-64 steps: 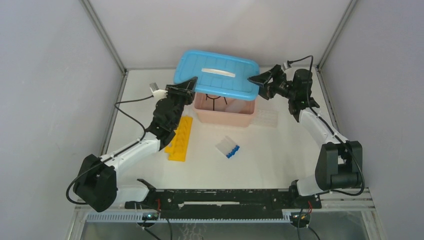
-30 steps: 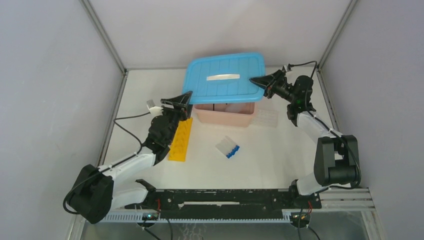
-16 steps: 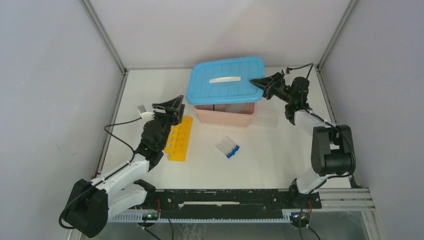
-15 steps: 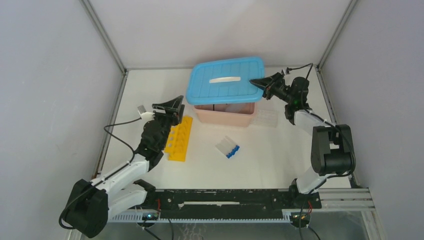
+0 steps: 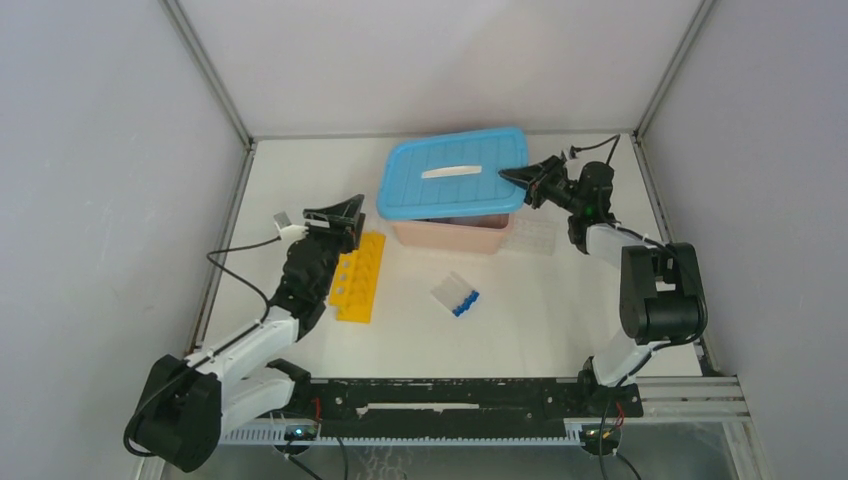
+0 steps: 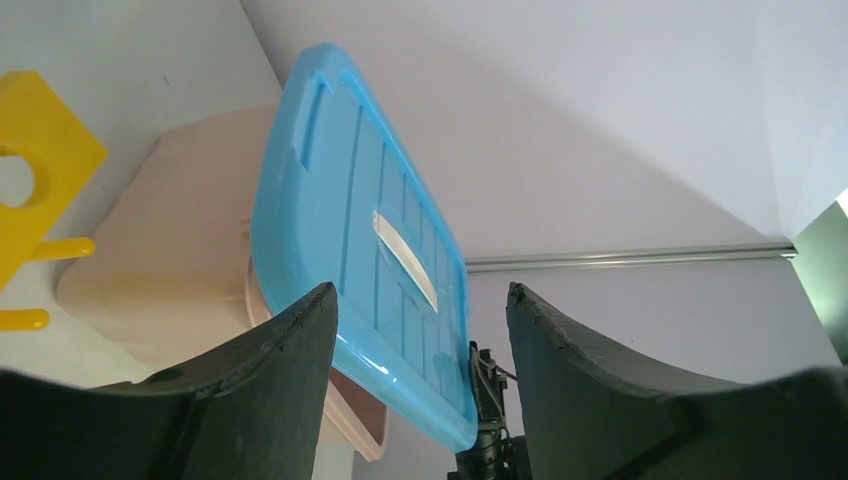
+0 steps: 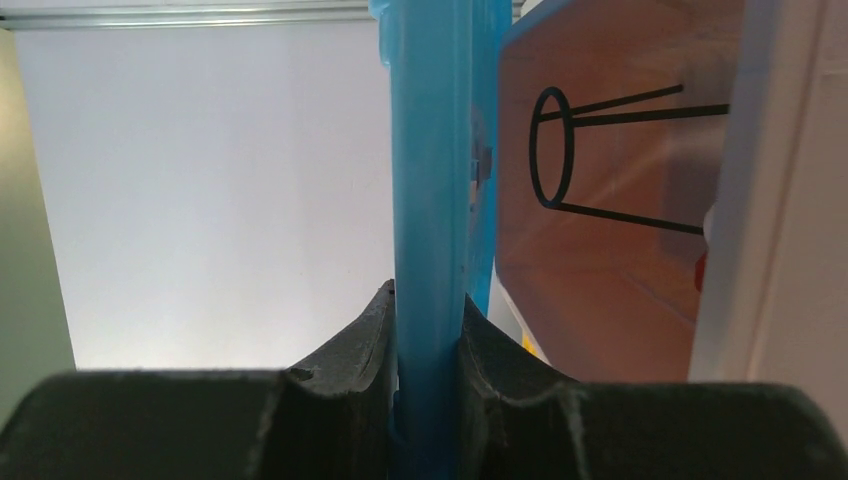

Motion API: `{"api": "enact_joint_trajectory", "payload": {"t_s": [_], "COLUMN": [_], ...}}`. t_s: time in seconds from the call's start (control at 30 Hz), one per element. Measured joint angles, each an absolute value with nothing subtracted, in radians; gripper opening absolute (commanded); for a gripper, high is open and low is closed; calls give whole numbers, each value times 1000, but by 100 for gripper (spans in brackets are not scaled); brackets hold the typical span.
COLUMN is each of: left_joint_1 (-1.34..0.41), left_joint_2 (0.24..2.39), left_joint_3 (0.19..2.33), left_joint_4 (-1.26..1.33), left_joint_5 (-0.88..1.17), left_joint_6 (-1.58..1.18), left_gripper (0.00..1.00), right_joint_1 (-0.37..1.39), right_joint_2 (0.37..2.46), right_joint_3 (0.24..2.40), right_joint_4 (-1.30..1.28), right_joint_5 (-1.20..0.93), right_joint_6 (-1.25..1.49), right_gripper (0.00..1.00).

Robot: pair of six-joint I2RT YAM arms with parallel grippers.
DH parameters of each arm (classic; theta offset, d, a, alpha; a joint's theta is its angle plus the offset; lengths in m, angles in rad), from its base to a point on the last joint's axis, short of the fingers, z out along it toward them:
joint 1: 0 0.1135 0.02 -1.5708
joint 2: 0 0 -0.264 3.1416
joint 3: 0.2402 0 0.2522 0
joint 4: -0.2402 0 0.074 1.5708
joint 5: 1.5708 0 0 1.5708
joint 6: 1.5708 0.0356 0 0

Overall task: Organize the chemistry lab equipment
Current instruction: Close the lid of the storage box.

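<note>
**right hand pinches the blue lid, left hand hangs open over the rack**

from where i stand, the right gripper [image 5: 512, 177] has its jaws nearly closed on the 3 o'clock edge of the ribbed blue plastic lid [image 5: 455, 185]. the right wrist view shows that edge squeezed between both fingers [image 7: 345, 350]. the lid sits askew over the pale pink plastic bin [image 5: 450, 236]. inside the bin lies the black wire tripod stand.

the left gripper [image 5: 340, 210] stands about half open and holds nothing. the yellow plastic rack with round holes [image 5: 360, 278] lies on the table at its 5 o'clock, the far end just under the fingers. the lid is at its 2 o'clock, apart from it.

the small clear blue-capped tubes [image 5: 457, 296] lie in a cluster at the bin's 6 o'clock, well apart from both hands. the small clear tray [image 5: 533, 238] sits just beside the bin at 3 o'clock, at the right gripper's 6 o'clock.

a white strip [image 5: 450, 171] crosses the lid's top; any writing on it is too small to tell.
</note>
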State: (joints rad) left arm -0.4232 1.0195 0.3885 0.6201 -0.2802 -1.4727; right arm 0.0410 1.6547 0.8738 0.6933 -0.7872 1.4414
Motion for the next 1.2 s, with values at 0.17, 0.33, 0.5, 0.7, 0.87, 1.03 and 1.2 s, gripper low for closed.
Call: {"api": "enact_joint_trajectory", "payload": {"t_s": [0.17, 0.33, 0.5, 0.7, 0.87, 1.03, 1.2], "left_joint_1": [-414, -412, -411, -409, -408, -407, -407], "left_joint_2": [1056, 1119, 1182, 1228, 1256, 1275, 1281], "left_joint_3": [390, 400, 450, 520, 543, 547, 548], "left_joint_4": [620, 619, 618, 620, 624, 626, 626], "left_joint_5": [-278, -264, -249, -229, -221, -205, -202], "left_joint_6": [-1451, -1422, -1400, -1369, -1361, -1359, -1353], "left_gripper": [67, 67, 66, 66, 66, 66, 66], "right_joint_1": [32, 25, 20, 19, 17, 14, -2], "right_joint_2": [1655, 1655, 1655, 1645, 1624, 1587, 1571], "right_joint_3": [860, 850, 847, 843, 843, 842, 842], "right_joint_4": [689, 680, 675, 630, 574, 511, 465], "right_joint_5": [-788, -789, -792, -792, -787, -773, -765], "right_joint_6": [1424, 1407, 1389, 1358, 1313, 1263, 1225], "right_gripper": [20, 21, 22, 29, 36, 39, 43]}}
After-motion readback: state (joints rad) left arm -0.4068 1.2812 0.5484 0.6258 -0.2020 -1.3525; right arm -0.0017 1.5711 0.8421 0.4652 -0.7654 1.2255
